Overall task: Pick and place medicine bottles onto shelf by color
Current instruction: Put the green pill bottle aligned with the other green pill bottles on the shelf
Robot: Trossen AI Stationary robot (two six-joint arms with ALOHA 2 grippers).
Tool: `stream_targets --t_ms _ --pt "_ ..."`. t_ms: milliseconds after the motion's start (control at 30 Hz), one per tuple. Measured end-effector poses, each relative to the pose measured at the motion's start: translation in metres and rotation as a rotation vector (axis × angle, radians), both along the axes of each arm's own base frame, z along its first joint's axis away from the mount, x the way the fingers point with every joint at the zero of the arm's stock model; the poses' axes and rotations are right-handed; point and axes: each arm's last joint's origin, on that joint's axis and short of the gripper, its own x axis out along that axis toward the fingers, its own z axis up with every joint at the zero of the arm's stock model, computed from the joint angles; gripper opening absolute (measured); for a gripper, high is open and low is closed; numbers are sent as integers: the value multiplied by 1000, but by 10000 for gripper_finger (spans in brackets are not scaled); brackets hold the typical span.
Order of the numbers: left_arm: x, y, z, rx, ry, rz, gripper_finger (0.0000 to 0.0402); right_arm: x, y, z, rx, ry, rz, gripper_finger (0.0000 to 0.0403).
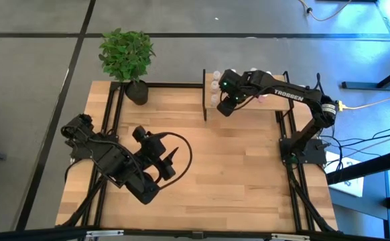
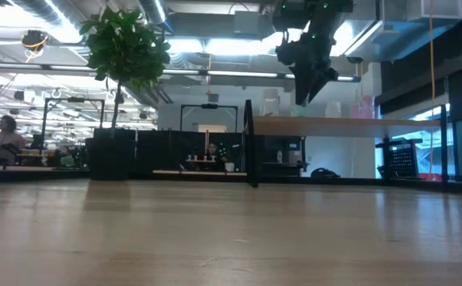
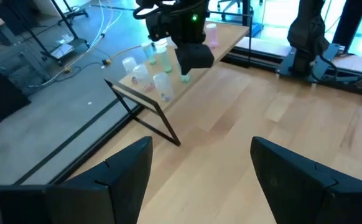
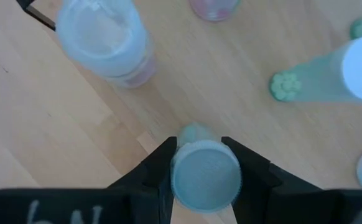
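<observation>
Holding a green-capped medicine bottle between its fingers on the shelf, the right gripper should open and release it where it stands, clear of neighbours, while the left gripper waits wide open over the bench.

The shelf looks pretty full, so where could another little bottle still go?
The shelf's corner near its black post, where the right gripper holds a bottle, is crowded with bottles. The tabletop between both arms lies bare; left gripper waits there, open.
</observation>
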Motion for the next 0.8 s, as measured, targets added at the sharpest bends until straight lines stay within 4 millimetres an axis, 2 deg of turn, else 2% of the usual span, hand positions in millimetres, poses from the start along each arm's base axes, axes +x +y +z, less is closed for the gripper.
stream_targets --t_ms 333,800 --pt "0 0 0 -10 7 -3 267 -1 -2 0 -1 1 -5 127" --pt "0 0 0 -12 8 -4 267 -1 -2 0 -6 8 17 169"
